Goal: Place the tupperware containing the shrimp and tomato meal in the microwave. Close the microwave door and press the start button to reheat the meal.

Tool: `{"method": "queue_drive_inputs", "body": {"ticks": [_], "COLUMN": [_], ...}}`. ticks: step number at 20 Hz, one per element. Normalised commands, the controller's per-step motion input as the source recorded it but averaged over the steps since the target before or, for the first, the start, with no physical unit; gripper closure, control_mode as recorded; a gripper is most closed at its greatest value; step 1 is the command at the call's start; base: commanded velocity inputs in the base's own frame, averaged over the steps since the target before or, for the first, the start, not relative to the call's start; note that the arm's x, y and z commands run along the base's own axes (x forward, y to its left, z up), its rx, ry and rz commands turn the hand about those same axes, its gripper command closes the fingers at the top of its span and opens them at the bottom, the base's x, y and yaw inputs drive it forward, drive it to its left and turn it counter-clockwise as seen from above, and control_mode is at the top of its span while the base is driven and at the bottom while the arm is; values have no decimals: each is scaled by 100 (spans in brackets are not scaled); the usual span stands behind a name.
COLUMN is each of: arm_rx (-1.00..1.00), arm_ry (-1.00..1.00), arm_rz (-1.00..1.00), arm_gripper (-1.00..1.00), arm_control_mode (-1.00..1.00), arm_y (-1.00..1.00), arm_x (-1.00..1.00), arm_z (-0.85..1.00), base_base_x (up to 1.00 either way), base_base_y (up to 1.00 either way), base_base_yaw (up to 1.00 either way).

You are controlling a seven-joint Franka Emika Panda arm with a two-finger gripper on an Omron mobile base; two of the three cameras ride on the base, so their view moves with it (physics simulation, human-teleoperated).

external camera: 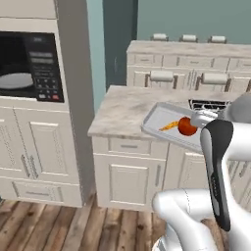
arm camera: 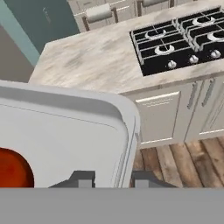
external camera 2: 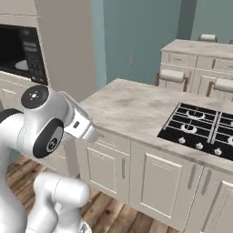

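Note:
The tupperware (external camera: 162, 117) is a pale grey tray held tilted over the floor in front of the counter. In it lie a red tomato (external camera: 187, 126) and an orange shrimp piece (external camera: 169, 125). My gripper (arm camera: 113, 180) is shut on the tray's right rim (arm camera: 129, 131), one fingertip (arm camera: 81, 179) inside the tray and the other outside. The tomato (arm camera: 13, 168) shows at the lower left of the hand view. The microwave (external camera: 29, 66) stands in the tall cabinet to the left, its dark cavity exposed with the white turntable (external camera: 14, 81) and keypad (external camera: 44, 68). The microwave door is out of view.
The marble island counter (external camera: 122, 110) lies beyond the tray, with a black gas cooktop (external camera 2: 200, 123) at its right end. White cabinets (external camera: 127, 176) stand below it and a further counter (external camera: 191, 49) behind. Wooden floor (external camera: 73, 225) separates the island from the microwave cabinet.

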Motion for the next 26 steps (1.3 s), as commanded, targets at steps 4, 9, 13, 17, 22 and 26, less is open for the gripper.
{"method": "queue_drive_inputs", "body": {"ticks": [4, 9, 13, 17, 22, 26], "arm_rx": [0, 0, 0, 0, 0, 0], "arm_ry": [0, 0, 0, 0, 0, 0], "arm_rz": [0, 0, 0, 0, 0, 0], "arm_gripper": [100, 100, 100, 100, 100, 100], "arm_control_mode": [100, 100, 100, 100, 100, 100], "arm_y": [0, 0, 0, 0, 0, 0], "arm_x": [0, 0, 0, 0, 0, 0], "arm_z": [0, 0, 0, 0, 0, 0], "base_base_x": [5, 40, 79, 78, 68, 48], "base_base_y": [29, 32, 22, 14, 10, 24], "base_base_yaw": [83, 68, 34, 12, 0, -17]}}
